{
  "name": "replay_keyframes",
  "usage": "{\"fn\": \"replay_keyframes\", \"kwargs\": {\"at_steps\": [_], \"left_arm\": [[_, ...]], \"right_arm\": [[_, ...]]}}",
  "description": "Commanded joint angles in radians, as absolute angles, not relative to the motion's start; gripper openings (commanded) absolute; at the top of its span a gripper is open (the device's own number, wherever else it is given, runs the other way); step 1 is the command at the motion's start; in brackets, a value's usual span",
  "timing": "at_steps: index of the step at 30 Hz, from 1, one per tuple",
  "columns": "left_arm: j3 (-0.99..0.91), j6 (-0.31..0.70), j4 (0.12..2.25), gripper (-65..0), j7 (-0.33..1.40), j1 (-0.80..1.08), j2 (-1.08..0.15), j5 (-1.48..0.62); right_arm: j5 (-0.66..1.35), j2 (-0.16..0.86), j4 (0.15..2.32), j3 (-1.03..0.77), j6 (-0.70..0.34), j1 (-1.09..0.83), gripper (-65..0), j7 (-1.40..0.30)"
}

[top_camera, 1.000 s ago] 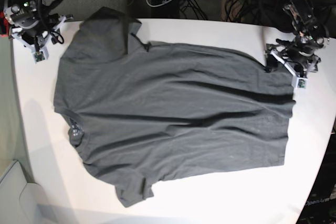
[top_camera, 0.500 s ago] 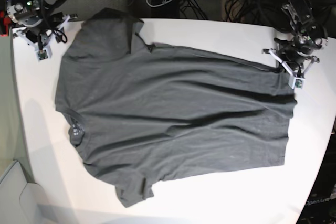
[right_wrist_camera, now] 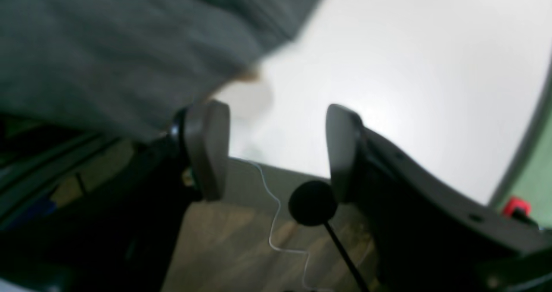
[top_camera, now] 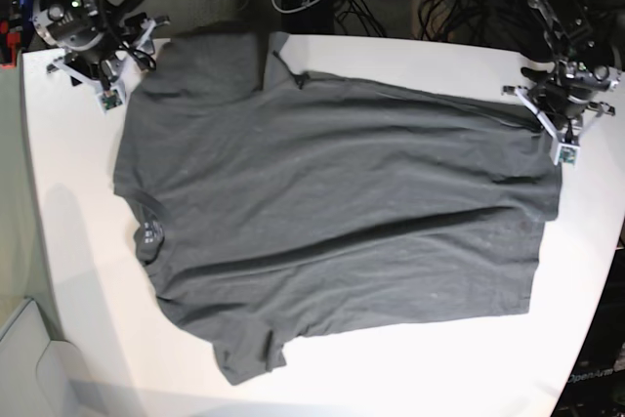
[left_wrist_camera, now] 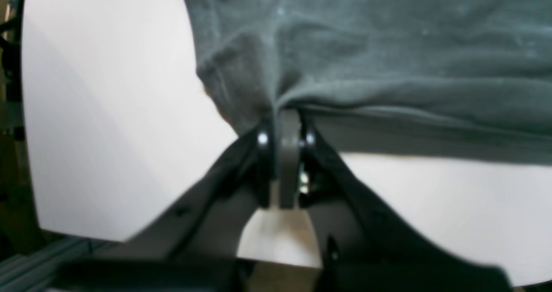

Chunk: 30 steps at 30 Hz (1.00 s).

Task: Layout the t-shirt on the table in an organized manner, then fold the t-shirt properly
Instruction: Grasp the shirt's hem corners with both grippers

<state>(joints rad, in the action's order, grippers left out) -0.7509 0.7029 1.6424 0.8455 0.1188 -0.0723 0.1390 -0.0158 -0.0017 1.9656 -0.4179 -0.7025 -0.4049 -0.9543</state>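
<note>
White and matte, the broad round-cornered tabletop [top_camera: 78,271] carried a plain dark charcoal-grey short-sleeved t-shirt [top_camera: 332,222] spread nearly flat across its middle, collar toward the tabletop's left edge in the base view and hem toward its right, with dark floor and tangled cables beyond the far edge. One sleeve lay open toward the near edge; the other sat bunched at the far-left corner. The fabric looked thin, light and limp, likely to sag, crease and drag rather than hold a shape, so corners and seamed edges such as hem and shoulders seemed the best places to take hold. At the shirt's far hem corner, the left gripper [left_wrist_camera: 282,128] was closed tight on a pinch of the hem, cloth puckering into it. Beside the bunched sleeve, the right gripper [right_wrist_camera: 276,149] stood wide apart and held nothing, its left pad [right_wrist_camera: 207,149] just at the cloth's edge over the tabletop's rim.
</note>
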Motion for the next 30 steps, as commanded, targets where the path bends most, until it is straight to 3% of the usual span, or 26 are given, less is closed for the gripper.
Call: {"fn": "replay_keyframes", "kwargs": {"at_steps": [1, 13, 23, 26, 30], "left_arm": [[-0.753, 0.697, 1.658, -64.5, 0.831, 0.110, -0.085, 0.136], [-0.753, 0.697, 1.655, -64.5, 0.831, 0.111, -0.087, 0.136], [-0.753, 0.697, 1.655, -64.5, 0.831, 0.111, -0.087, 0.136], [-0.753, 0.697, 1.655, -64.5, 0.831, 0.111, -0.090, 0.136], [-0.753, 0.697, 1.656, -64.5, 0.831, 0.111, -0.090, 0.136]], "right_arm": [[-0.007, 0.005, 1.985, -0.410, -0.698, -0.404, -28.6, -0.941], [-0.007, 0.022, 1.948, -0.340, -0.698, -0.314, -28.6, -0.943], [-0.007, 0.064, 1.787, -0.285, -0.698, -0.259, -29.8, -0.935], [-0.007, 0.071, 1.782, -0.246, -0.698, -0.260, -38.5, -0.935], [-0.007, 0.073, 1.778, -0.213, -0.698, -0.260, -60.3, -0.938]]}}
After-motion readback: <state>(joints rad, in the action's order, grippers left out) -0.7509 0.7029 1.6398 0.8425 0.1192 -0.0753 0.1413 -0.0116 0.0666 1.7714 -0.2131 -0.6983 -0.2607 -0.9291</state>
